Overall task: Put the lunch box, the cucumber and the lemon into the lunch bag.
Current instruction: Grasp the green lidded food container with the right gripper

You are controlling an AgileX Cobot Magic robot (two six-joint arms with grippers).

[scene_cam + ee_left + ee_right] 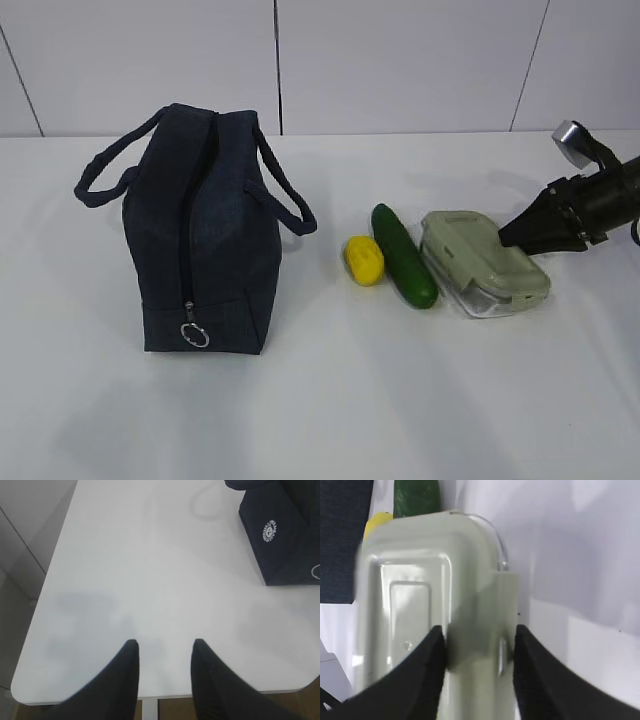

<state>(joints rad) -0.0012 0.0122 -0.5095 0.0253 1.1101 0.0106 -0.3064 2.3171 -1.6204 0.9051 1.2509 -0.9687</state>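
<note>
Right gripper (pixel 479 645) is on the job. Its jaws are spread and straddle the near right part of the rectangular clear lunch box with the pale sage-green clip-on lid (pixel 420 595): one finger over the lid panel, the other out by the side clip. Wrist view is blurred that close, so I can't tell if the pads touch yet; not calling it a grip.

Key relation: the box's long axis runs straight away from the jaws, so I'm closing across only part of its short width, off-centre toward the clip edge. I'd want the bite square before lifting.

Beyond the box's far end, ahead-left of the jaws: the smooth dark green elongated cucumber (pixel 404 256), lying alongside the box, then the small bright yellow oval lemon (pixel 364 259) just past it. Further left, well apart, the dark navy boxy fabric lunch bag (pixel 200 230) stands upright; zipper looks open, pull ring low.

Left gripper (pixel 162 647): jaws parted, holding nothing, bare white table (pixel 150 580) between them; bag ahead-right. Right arm is clearly nearer the box.
</note>
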